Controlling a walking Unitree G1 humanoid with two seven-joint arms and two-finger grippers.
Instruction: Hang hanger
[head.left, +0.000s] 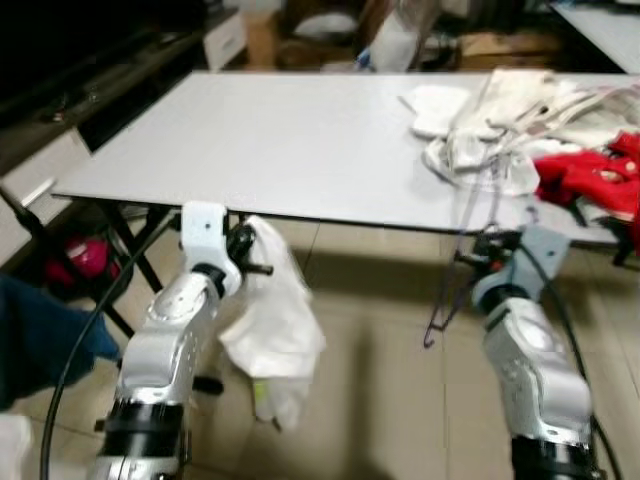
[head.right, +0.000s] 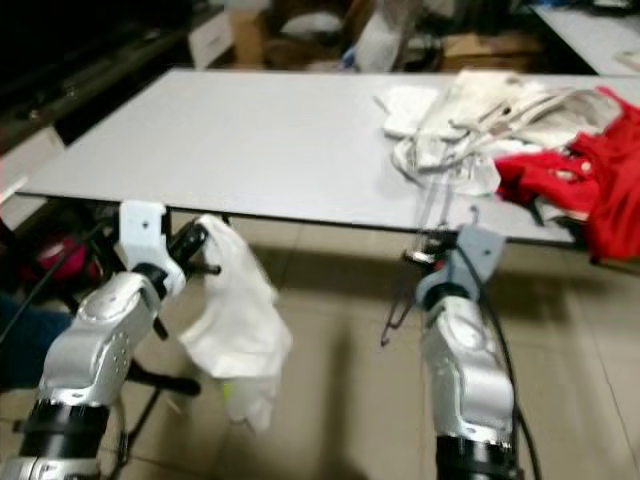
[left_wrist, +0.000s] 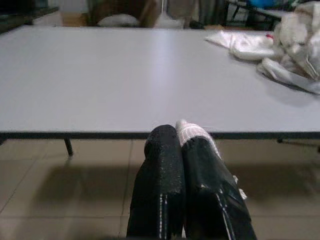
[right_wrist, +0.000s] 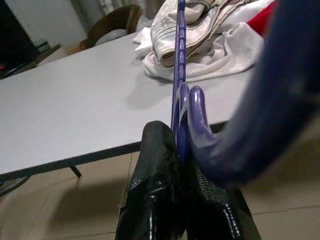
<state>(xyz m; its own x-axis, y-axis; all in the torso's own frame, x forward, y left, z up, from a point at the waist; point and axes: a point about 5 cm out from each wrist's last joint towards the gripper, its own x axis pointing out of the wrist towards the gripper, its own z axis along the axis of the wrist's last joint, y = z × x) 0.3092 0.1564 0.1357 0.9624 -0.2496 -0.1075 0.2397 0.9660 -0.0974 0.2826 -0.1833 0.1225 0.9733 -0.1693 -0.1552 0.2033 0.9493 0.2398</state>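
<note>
My right gripper (head.left: 488, 247) is shut on a thin purple hanger (head.left: 452, 275), held just off the near edge of the white table (head.left: 280, 140). The hanger's lower end hangs below the table edge, and its upper part rises toward the clothes pile. In the right wrist view the black fingers (right_wrist: 155, 165) clamp the purple hanger (right_wrist: 179, 60). My left gripper (head.left: 250, 250) is shut on a white cloth (head.left: 275, 335) that droops toward the floor below the table's front edge. A bit of the white cloth (left_wrist: 192, 132) shows between the closed fingers in the left wrist view.
A heap of white garments (head.left: 500, 120) and a red garment (head.left: 590, 175) lie on the table's right side. Under the table at the left are folding legs and a pink object (head.left: 85, 255). A dark blue shape (head.left: 40, 335) sits at the left edge. Boxes stand behind the table.
</note>
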